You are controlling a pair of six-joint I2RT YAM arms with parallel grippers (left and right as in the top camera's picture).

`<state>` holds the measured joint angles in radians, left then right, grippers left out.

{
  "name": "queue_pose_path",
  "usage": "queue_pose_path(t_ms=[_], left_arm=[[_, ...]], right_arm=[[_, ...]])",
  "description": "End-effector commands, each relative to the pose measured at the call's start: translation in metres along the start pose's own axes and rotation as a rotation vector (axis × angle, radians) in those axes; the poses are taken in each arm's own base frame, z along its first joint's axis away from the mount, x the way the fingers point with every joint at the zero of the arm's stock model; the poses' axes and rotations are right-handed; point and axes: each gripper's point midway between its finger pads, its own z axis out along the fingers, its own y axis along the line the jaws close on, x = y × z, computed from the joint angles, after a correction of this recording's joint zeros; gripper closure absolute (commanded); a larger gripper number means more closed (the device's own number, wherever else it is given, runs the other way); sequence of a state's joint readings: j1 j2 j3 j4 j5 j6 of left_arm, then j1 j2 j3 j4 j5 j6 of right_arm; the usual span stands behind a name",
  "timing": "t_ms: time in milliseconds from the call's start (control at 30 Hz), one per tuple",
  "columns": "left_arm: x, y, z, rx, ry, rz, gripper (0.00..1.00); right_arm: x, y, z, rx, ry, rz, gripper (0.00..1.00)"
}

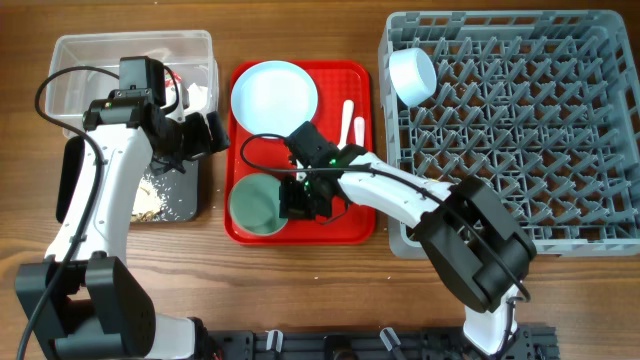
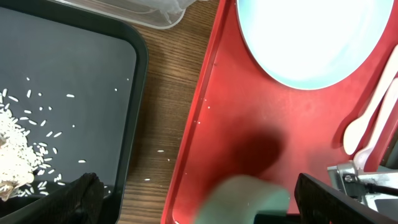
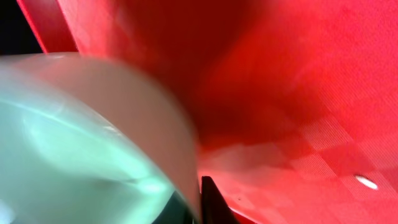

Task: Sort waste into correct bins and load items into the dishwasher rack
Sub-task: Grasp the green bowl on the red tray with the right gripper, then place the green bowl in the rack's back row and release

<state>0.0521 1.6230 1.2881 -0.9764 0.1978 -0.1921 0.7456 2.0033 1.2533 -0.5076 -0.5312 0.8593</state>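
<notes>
**Overhead view:** the right gripper point(image 1: 298, 200) sits low on the red tray point(image 1: 355, 228), at the right edge of a green bowl point(image 1: 255, 205). A plate point(image 1: 274, 92) and white cutlery point(image 1: 348, 118) lie on the same tray. To the right stands the rack point(image 1: 520, 130), with a second bowl point(image 1: 412, 72) in one corner. The left gripper point(image 1: 208, 132) hangs between the red tray and the black tray point(image 1: 185, 190) that holds the food scraps point(image 1: 150, 200). **Left wrist view:** its fingers point(image 2: 74, 199) are spread wide and pinch nothing, and the green bowl is a blur at the lower edge. **Right wrist view:** the bowl's rim fills the left side. One dark finger point(image 3: 208, 202) stands outside the wall, just above the tray floor. The other finger is hidden, so it cannot be told whether the jaws are pressed onto the rim. **Step in hand, as judged:** grasping this bowl to load it into the rack. A sound grasp puts one finger on each side of the wall and closes firmly. The bowl should then rise straight up to clear the tray's lip and stay clear of the plate and cutlery. It should travel slowly, since a smooth wall pinched at the rim may swivel, and be set on edge among the pegs beside the second bowl.
</notes>
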Motion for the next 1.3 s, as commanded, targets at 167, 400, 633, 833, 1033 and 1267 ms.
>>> queue_pose_path(t_ms=[167, 400, 633, 833, 1033, 1267], left_arm=[[-0.007, -0.002, -0.009, 0.000, -0.035, 0.010, 0.00], [-0.007, -0.002, -0.009, 0.000, -0.035, 0.010, 0.00], [-0.007, -0.002, -0.009, 0.000, -0.035, 0.010, 0.00], [-0.007, -0.001, -0.009, -0.001, -0.035, 0.010, 0.00], [-0.007, -0.002, -0.009, 0.000, -0.035, 0.010, 0.00], [-0.007, -0.002, -0.009, 0.000, -0.035, 0.010, 0.00]], right_arm=[[-0.046, 0.030, -0.102, -0.134, -0.187, -0.095, 0.96], [-0.070, 0.003, -0.303, 0.032, -0.827, -0.147, 0.96], [-0.003, -0.080, -0.470, 0.536, -1.427, 0.092, 0.96], [0.008, -0.123, -0.484, 0.897, -1.440, 0.199, 0.96], [-0.048, -0.145, -0.445, 1.350, -1.158, 0.031, 0.96], [-0.095, -0.166, -0.371, 1.590, -0.738, -0.253, 0.96]])
